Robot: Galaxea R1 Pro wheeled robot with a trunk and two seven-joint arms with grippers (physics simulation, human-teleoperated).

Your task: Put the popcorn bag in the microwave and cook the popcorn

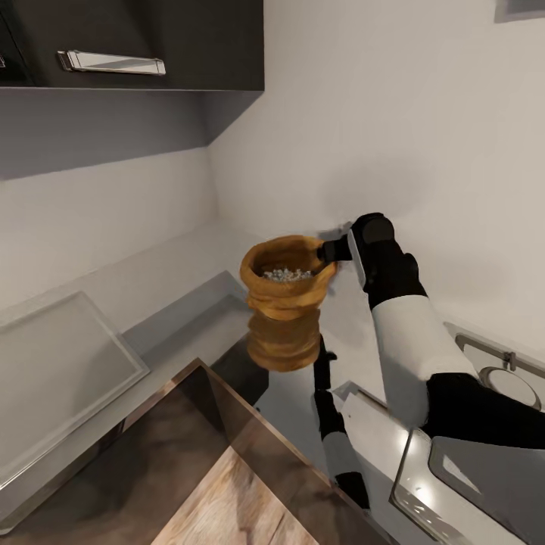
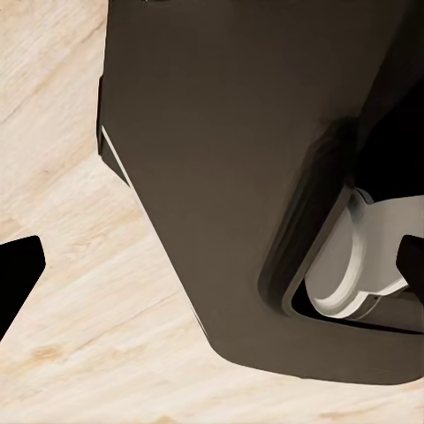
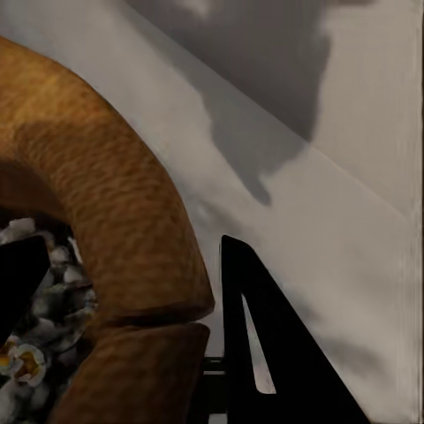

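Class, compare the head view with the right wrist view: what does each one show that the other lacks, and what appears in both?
Head view alone: the whole popcorn bag lifted above the countertop, the dark upper cabinet with its steel handle, and the right arm's white forearm.

Right wrist view alone: a close look at one dark finger of the right hand outside the bag's rolled rim, the other inside.

Both: the mustard bag, pale popcorn inside it, the pale wall, and the right hand gripping the rim.
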